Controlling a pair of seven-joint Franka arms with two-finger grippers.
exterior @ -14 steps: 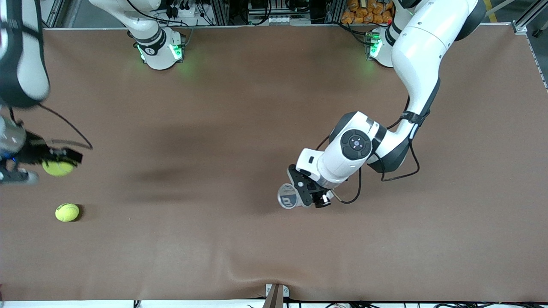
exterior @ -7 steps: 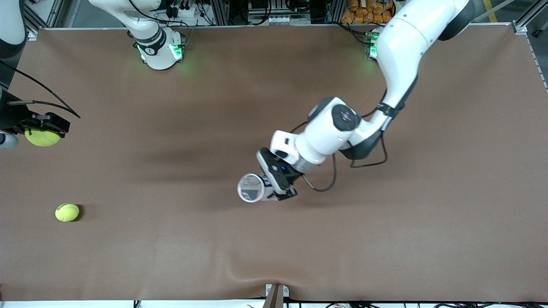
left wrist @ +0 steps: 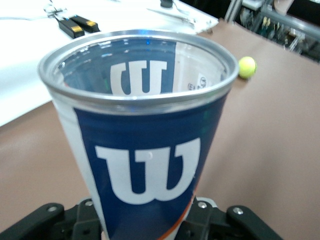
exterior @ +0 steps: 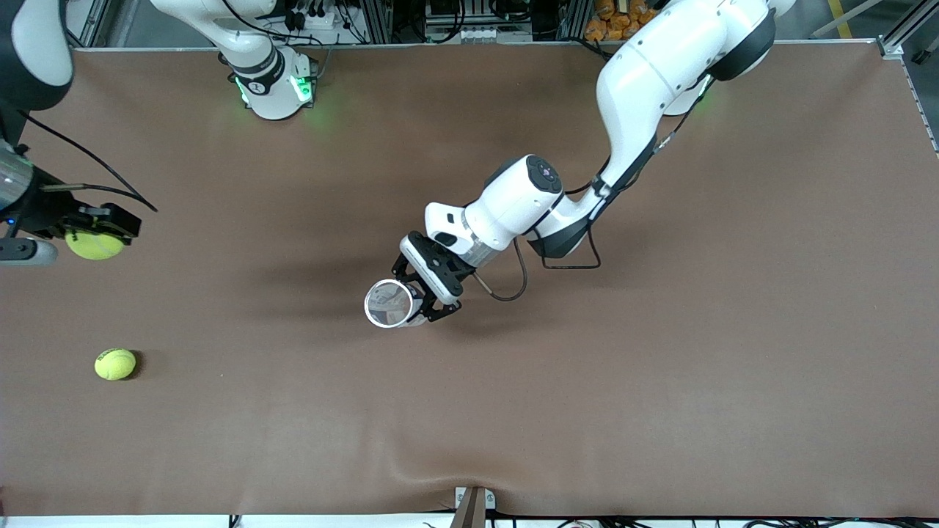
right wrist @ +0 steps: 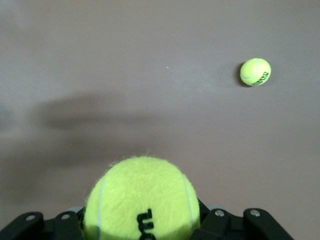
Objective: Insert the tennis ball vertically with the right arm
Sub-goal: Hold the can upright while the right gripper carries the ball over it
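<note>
My right gripper (exterior: 92, 236) hangs over the table's edge at the right arm's end, shut on a yellow tennis ball (exterior: 95, 246), which fills the foreground of the right wrist view (right wrist: 142, 200). My left gripper (exterior: 422, 297) is over the middle of the table, shut on a blue-and-white ball can (exterior: 391, 303) with a silver rim. The can's open mouth faces up toward the front camera; it looks empty in the left wrist view (left wrist: 145, 145).
A second tennis ball (exterior: 115, 364) lies on the brown table nearer the front camera than my right gripper, also seen in both wrist views (right wrist: 255, 72) (left wrist: 247, 67). The arm bases (exterior: 275, 84) stand along the table's back edge.
The left arm has carried the can toward the right arm's end, and the can's mouth now faces more upward. The right gripper with its ball rose, then shifted slightly back.
</note>
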